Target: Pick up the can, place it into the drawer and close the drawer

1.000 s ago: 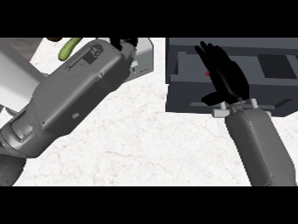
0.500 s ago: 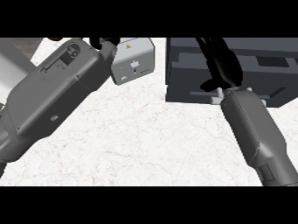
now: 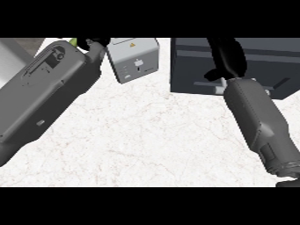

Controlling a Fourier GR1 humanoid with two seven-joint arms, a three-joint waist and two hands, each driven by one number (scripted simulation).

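Right hand at the drawer; can not identifiable in the head view.

The right hand point(image 3: 227, 57) lies over the dark drawer point(image 3: 198, 66) at the bench's point(image 3: 152, 132) upper right, fingers extended and close together; whether they grip anything cannot be told. The left forearm point(image 3: 42, 92) crosses the upper left and the picture's top edge cuts off part of the left hand, so its state cannot be told. A green object point(image 3: 74, 41) shows just beyond it. A grey box point(image 3: 134, 59) stands between forearm and drawer.
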